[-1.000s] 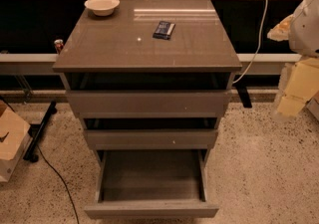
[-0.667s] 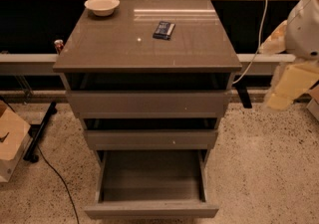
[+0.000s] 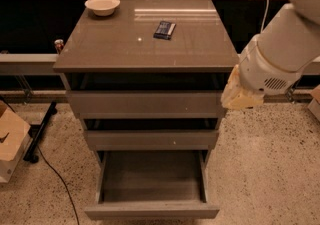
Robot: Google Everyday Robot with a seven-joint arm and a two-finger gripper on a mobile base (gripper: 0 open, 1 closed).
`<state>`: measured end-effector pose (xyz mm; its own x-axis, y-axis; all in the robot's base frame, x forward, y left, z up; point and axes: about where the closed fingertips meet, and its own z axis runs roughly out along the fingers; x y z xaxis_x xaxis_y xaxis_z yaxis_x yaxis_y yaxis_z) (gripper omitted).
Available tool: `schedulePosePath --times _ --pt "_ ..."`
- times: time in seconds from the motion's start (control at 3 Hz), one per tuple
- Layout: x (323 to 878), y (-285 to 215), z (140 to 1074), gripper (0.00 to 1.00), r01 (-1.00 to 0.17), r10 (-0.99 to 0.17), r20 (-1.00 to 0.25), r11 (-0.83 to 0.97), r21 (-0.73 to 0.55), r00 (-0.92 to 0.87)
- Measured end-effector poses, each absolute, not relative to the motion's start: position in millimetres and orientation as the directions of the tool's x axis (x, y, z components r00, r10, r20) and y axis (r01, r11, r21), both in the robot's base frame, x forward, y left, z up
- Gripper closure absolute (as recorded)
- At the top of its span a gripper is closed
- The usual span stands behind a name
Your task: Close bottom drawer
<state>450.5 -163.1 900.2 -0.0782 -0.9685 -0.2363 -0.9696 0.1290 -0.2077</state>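
The bottom drawer of a grey-brown cabinet is pulled far out at the lower middle of the camera view; its shallow box is empty. Above it, the middle drawer and the top drawer stand slightly out. My arm comes in from the upper right. My pale yellow gripper hangs beside the cabinet's right edge, level with the top drawer, well above and to the right of the bottom drawer, and holds nothing that I can see.
A cream bowl and a dark flat packet lie on the cabinet top. A cardboard box, a black stand leg and a cable are on the speckled floor at the left. A railing runs behind.
My arm has swung left and lower, from the right edge of the view to the cabinet's right side. The drawers have not moved.
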Motion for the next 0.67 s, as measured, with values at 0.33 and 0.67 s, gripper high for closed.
schedulePosePath --times 0.33,0.67 --pt "447.6 -157.8 843.5 1.00 -0.978 -0.954 -0.288 0.132 -0.162 -0.081" --pt "457.3 -158.0 824.0 1.00 -0.969 -0.941 -0.324 0.162 -0.187 -0.095"
